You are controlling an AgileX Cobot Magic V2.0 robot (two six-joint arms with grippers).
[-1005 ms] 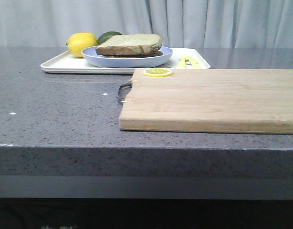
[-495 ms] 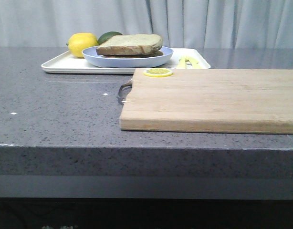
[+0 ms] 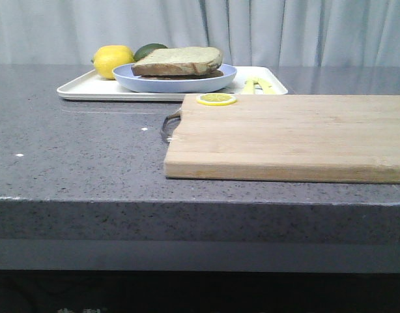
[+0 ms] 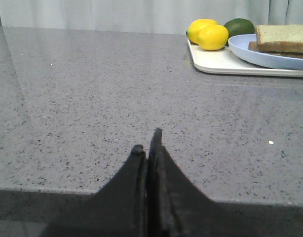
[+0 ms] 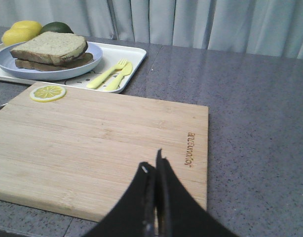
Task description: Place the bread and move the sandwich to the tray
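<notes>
While fully closed, left pincer (image 4: 147, 148), right pincer (image 5: 152, 170), both empty.

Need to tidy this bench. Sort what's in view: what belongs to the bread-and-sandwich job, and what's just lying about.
Job: bread topping the sandwich, blue plate, white tray.

Lying about: cutting board, lemon slice, lemons, lime, yellow fork and knife.

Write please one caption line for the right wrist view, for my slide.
Closed right gripper above the cutting board; sandwich already on the tray.
</notes>
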